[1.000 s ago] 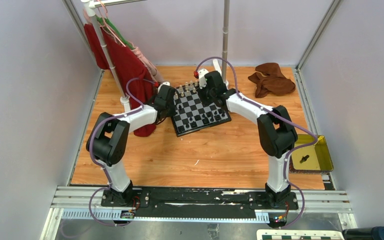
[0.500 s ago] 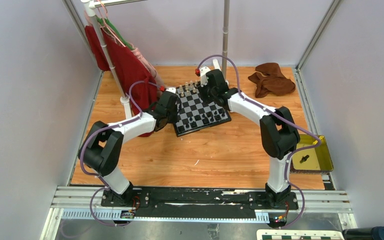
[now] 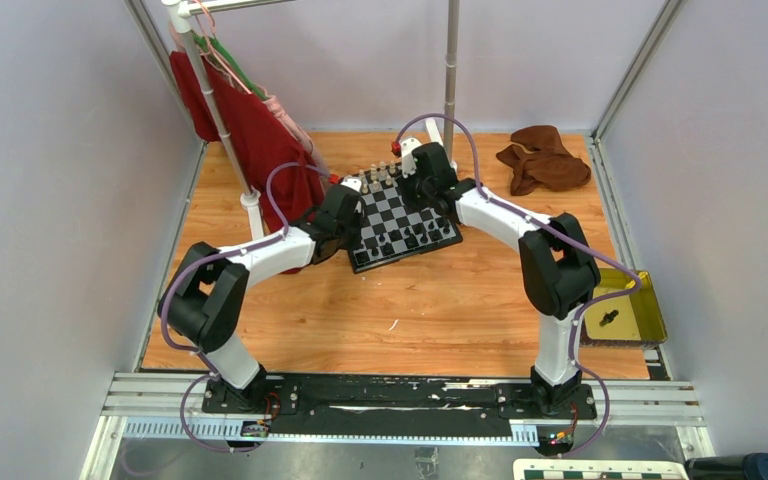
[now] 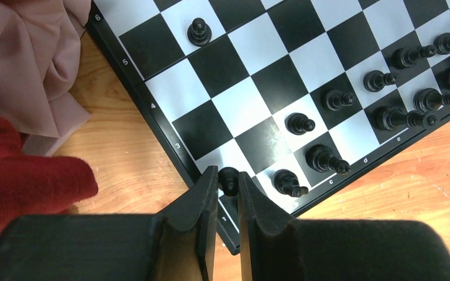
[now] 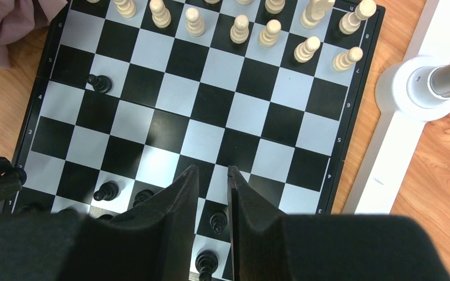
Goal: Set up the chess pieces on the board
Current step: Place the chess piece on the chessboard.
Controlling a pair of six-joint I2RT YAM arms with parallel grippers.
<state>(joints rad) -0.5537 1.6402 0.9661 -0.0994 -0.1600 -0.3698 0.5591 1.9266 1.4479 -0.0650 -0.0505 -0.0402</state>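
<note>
We see the left tool [image 4: 227, 172] closed narrow on a black pawn [image 4: 229, 180], which stands pinched between its two fingers at the near left corner of the board [image 3: 405, 213]. Compared with a second ago, the left arm has swung its elbow outward and lower, and its tool has slid in from the board's left edge to this corner. The right arm has hardly moved. The right tool [image 5: 212, 168] hangs above the middle of the board, toward the black side, its fingers drawn to a narrow gap with nothing between them. The board lies where it lay before, turned at a slant on the desk [image 3: 410, 300], its left edge just beside the red cloth [image 3: 255, 135]. The cream pieces [image 5: 241, 26] fill the two far rows. The other black pieces [image 4: 394, 119] stand in the near rows, all upright. One lone black pawn [image 5: 99, 83] stands apart, on a square near the left edge and closer to the cream side.
</note>
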